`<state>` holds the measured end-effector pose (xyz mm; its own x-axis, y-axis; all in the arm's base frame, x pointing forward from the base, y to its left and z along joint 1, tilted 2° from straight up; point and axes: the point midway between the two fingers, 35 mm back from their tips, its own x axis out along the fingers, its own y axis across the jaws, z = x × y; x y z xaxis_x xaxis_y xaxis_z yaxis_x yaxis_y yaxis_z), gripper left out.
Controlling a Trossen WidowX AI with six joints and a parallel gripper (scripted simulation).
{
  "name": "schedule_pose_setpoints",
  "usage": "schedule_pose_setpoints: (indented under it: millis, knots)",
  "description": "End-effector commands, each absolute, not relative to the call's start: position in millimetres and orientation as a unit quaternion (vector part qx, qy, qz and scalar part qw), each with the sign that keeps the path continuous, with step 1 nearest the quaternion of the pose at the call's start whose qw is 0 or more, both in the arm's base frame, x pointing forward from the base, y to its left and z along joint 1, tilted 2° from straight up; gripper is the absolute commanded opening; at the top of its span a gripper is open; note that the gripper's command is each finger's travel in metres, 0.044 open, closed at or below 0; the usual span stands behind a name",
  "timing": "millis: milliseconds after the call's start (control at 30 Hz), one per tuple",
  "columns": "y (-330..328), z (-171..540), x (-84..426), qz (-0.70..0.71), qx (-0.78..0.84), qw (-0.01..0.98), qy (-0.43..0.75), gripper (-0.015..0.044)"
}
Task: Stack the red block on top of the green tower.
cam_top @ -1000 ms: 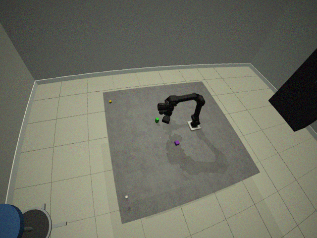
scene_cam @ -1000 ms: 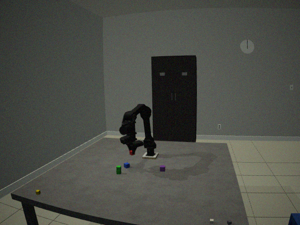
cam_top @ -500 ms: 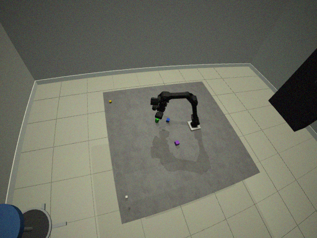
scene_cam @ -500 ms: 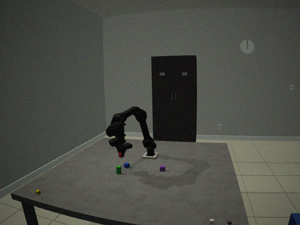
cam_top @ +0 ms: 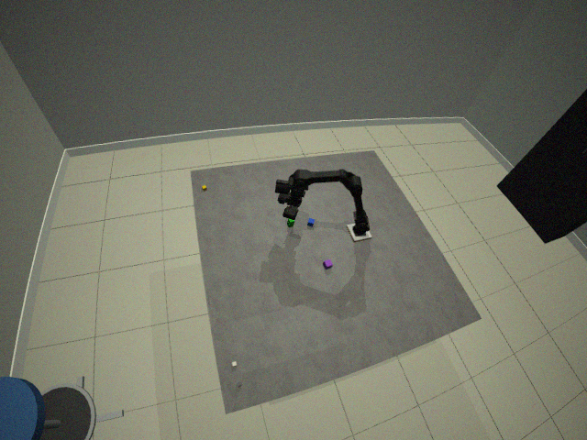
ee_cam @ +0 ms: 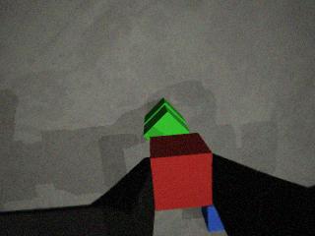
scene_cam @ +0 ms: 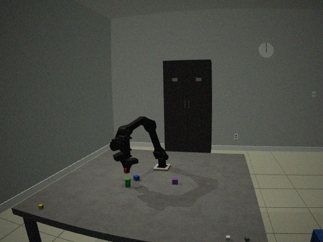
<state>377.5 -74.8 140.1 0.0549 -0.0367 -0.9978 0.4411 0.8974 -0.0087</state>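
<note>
My gripper (scene_cam: 126, 170) (ee_cam: 176, 162) is shut on the red block (scene_cam: 125, 170) (ee_cam: 182, 181) and holds it in the air. The green tower (cam_top: 290, 222) (scene_cam: 127, 182) (ee_cam: 168, 124) is two green blocks, one on the other, standing upright on the table. The red block is above the tower's height, with a gap between them in the exterior view. In the wrist view the tower shows just beyond the red block, turned about an eighth turn to it, and its near part is hidden behind the block. In the top view the gripper hides the red block.
A blue block (cam_top: 311, 222) (scene_cam: 136, 177) (ee_cam: 214, 218) lies close to the tower, toward the arm's base. A purple block (cam_top: 327, 263) (scene_cam: 174, 181) lies farther off. Yellow (cam_top: 204, 188) (scene_cam: 41, 206), white (cam_top: 234, 363) (scene_cam: 227, 237) and dark (cam_top: 239, 385) (scene_cam: 247, 239) blocks lie near the table's edges.
</note>
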Motion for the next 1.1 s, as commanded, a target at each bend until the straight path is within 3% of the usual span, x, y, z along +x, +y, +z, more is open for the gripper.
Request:
schedule_pose_setpoints:
  millis: [0, 1067]
  knots:
    - [-74, 127, 376, -0.166, 0.149, 0.707, 0.671, 0.0000]
    - [-74, 96, 377, -0.166, 0.149, 0.707, 0.671, 0.0000]
